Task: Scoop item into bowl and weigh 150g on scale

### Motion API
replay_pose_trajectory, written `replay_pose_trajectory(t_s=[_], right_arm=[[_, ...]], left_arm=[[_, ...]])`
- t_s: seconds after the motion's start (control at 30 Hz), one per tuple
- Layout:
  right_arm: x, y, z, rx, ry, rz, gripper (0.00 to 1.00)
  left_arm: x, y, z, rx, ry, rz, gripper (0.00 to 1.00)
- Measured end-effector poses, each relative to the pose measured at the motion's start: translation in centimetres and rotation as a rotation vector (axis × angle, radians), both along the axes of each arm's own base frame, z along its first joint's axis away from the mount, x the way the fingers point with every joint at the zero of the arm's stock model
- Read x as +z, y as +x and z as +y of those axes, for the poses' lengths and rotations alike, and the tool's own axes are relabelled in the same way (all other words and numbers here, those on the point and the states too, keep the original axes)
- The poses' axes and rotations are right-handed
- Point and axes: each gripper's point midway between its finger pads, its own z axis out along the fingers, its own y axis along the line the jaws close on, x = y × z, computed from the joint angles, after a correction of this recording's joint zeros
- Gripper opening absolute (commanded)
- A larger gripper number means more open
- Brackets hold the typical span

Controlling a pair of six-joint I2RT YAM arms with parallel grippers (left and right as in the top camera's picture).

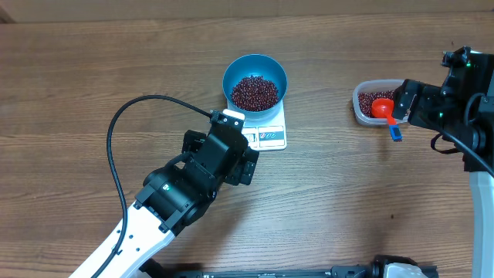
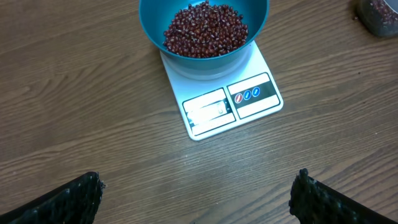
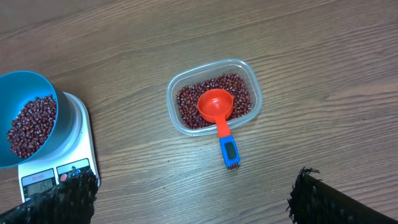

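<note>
Overhead: bowl (image 1: 255,66) of beans (image 1: 255,93) on the scale (image 1: 274,133)

Left wrist view shows what overhead half hides under the arm: the scale's display and three round buttons, facing the left tool (image 2: 198,180), whose jaws stand wide and empty. Right wrist view shows the right tool (image 3: 198,177) wide, holding nothing, above the clear tub (image 3: 250,71) of more beans, where an orange scoop (image 3: 215,104) lies, its blue handle over the rim. Tub and scale sit well apart.

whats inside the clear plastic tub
Red-brown beans and an orange-red scoop, its blue handle sticking over the rim. The tub floor is hidden beneath them.
</note>
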Motion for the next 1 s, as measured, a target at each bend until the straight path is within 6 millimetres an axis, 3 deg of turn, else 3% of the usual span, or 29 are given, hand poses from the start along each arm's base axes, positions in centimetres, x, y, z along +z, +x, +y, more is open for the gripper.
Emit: replay_pose_trajectory(t_s=[0.17, 0.47, 0.83, 1.0], right_arm=[[0.0, 0.0, 0.0, 0.0, 0.0, 0.0, 1.0], [0.0, 0.0, 0.0, 0.0, 0.0, 0.0, 1.0], [0.0, 0.0, 0.0, 0.0, 0.0, 0.0, 1.0], [0.0, 0.0, 0.0, -0.001, 0.0, 0.0, 1.0]], left_arm=[[0.2, 0.0, -0.8, -0.023, -0.034, 0.002, 0.99], [2.2, 1.8, -3.2, 0.047, -0.247, -0.052, 0.99], [-3.8, 3.1, -4.7, 0.15, -0.224, 0.107, 0.99], [-4.2, 3.0, -4.6, 0.173, -0.231, 0.122, 1.0]])
